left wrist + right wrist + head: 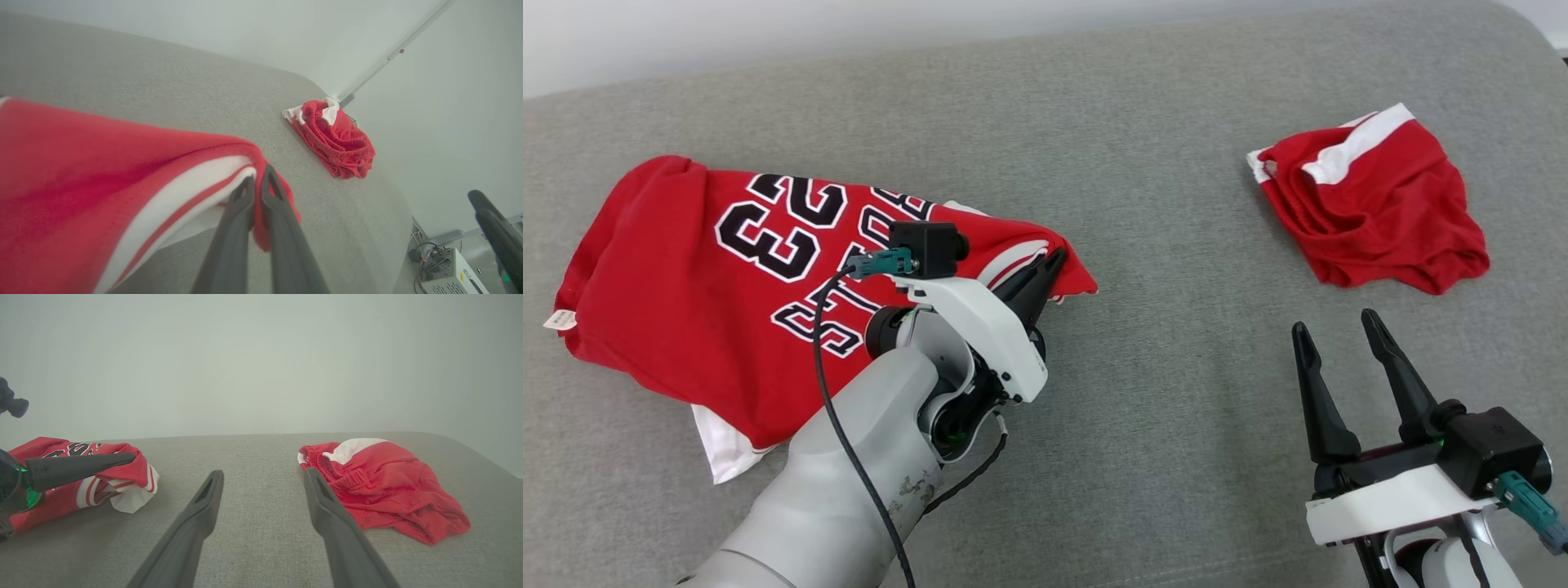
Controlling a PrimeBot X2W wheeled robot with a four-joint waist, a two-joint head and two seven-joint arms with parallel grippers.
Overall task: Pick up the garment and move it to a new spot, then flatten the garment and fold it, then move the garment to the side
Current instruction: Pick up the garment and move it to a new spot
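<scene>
The garment (pixel 686 269), a red jersey with black-and-white "23" lettering, lies spread on the left half of a grey cushion (pixel 1094 147). My left gripper (pixel 1058 257) is shut on its right-hand corner. The left wrist view shows the two fingers pressed together on the red and white trimmed hem (pixel 245 163), with my left gripper (pixel 257 179) holding that corner slightly raised. From the right wrist view, the left gripper (pixel 130 457) pinches the bunched jersey (pixel 141 471). My right gripper (pixel 1334 322) stands open and empty at the lower right, apart from any cloth.
Crumpled red shorts (pixel 1372 212) with a white band lie at the back right, just beyond the right gripper (pixel 263 473). The cushion's rounded edge drops off to the right, where a white device box (pixel 445 269) with cables sits on the floor.
</scene>
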